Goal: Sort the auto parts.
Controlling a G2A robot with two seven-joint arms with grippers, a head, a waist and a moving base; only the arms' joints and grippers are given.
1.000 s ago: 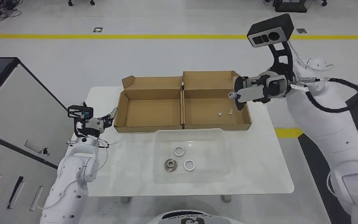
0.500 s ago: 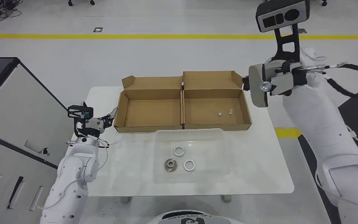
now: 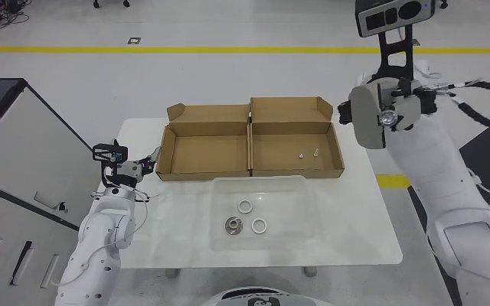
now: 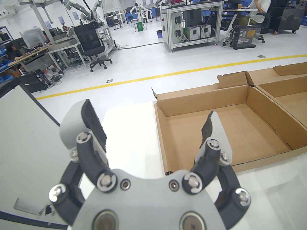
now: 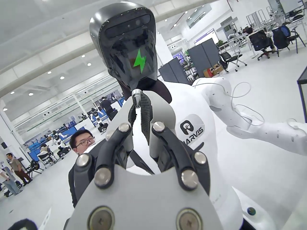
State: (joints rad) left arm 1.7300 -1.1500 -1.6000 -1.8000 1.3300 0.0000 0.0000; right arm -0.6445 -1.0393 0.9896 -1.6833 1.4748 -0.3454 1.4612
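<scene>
One small silver bolt (image 5: 136, 96) is the only part I have in hand, pinched at the very tips of the right claw (image 3: 387, 121), whose ribbed black pads are clenched tight on it. It is short, with a threaded shank and a rounded bright end. Its long axis runs in line with the fingers, and that bright end pokes just past their tips. From above I see it nearly end-on as a small shiny disc, so it points roughly up toward the overhead camera. The claw holds it to the right of the right box (image 3: 276, 149), out past the box's right wall.

The desk (image 3: 344, 222) carries two open cardboard boxes side by side, touching along a shared wall. The right box holds two small pale parts (image 3: 308, 153) lying close together near its right end. The left box (image 3: 207, 153) shows me bare cardboard floor.

Just nearer than the boxes is a clear tray (image 3: 291, 191). In it lie two white rings (image 3: 246, 206), flat and slightly apart, and a grey round metal part (image 3: 233, 224) just left of the nearer ring.

The left claw (image 4: 148, 118) is released, fingers spread wide with nothing between them. It sits at the desk's left edge, just beside the left box's left wall.
</scene>
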